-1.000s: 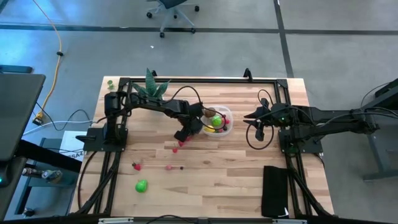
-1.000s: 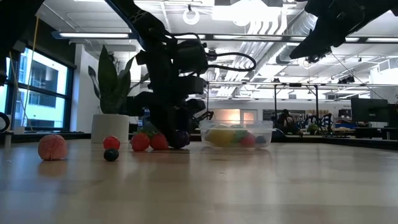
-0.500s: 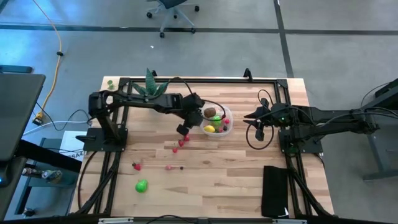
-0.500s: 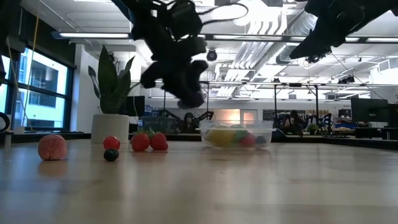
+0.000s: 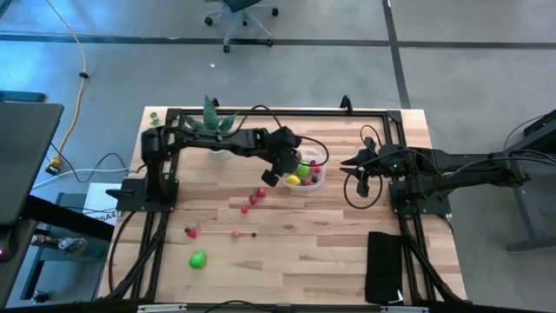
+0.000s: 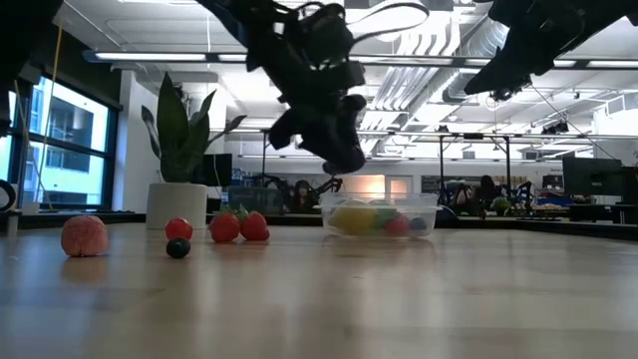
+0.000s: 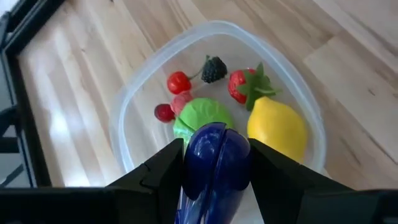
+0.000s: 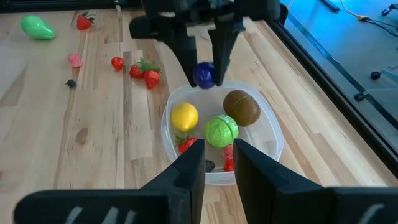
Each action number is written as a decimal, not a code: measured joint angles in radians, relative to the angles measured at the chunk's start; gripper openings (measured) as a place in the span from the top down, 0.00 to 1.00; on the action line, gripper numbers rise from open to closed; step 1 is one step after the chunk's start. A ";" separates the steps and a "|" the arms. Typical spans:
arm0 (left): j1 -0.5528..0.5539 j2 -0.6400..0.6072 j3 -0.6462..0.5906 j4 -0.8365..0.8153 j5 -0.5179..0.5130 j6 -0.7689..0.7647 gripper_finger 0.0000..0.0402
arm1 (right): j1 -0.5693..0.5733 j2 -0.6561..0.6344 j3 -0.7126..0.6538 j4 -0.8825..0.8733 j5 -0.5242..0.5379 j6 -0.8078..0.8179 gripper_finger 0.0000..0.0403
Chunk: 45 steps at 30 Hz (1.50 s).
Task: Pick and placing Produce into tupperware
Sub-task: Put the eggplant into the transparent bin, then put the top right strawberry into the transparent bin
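Note:
My left gripper (image 5: pixel 272 177) hangs above the left rim of the tupperware (image 5: pixel 316 177), shut on a purple-blue fruit (image 7: pixel 214 155). The clear tupperware (image 7: pixel 124 106) stands on the table and holds a lemon (image 7: pixel 277 128), a green round fruit (image 7: pixel 202 115), a strawberry, a brown kiwi (image 8: pixel 241 107) and small berries. Loose strawberries (image 5: pixel 256 196), a pink piece (image 5: pixel 234 233), a dark berry (image 5: pixel 254 233) and a green fruit (image 5: pixel 198 259) lie on the table. My right gripper (image 5: pixel 352 163) waits open to the right of the tupperware. My left gripper pinches the purple-blue fruit (image 8: pixel 204 74) between its two fingers (image 7: pixel 163 169), coming from above and pointing down. The fruit is lifted clear and sits over the tupperware's left rim (image 8: pixel 180 93), well above the table in the low view (image 6: pixel 344 158).
A spiky green plant in a white pot (image 6: pixel 176 204) stands at the far left of the table (image 5: pixel 213 122). A flat black object (image 5: pixel 385 265) lies near the right near corner. Bare wood lies between the loose fruit and the near edge (image 5: pixel 295 278).
My left gripper has risen from the table beside the strawberries with the purple-blue fruit in its fingers and has moved right toward the tupperware. The fruit, at table level a second ago, is now lifted clear over the container's left rim.

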 joint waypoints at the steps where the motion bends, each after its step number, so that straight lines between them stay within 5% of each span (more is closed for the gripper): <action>1: 0.000 0.016 0.018 -0.010 0.000 0.006 0.60 | 0.000 0.000 0.000 0.000 0.000 0.000 0.82; 29: 0.001 0.128 0.099 -0.098 0.027 0.017 0.60 | 0.000 0.000 0.000 -0.001 0.000 0.000 0.82; 39: 0.000 0.128 0.099 -0.099 0.001 0.049 0.46 | 0.000 0.000 0.000 -0.001 0.000 0.000 0.82; 45: -0.009 0.088 0.099 -0.144 -0.012 0.061 0.47 | 0.000 0.000 0.000 -0.001 0.000 0.000 0.82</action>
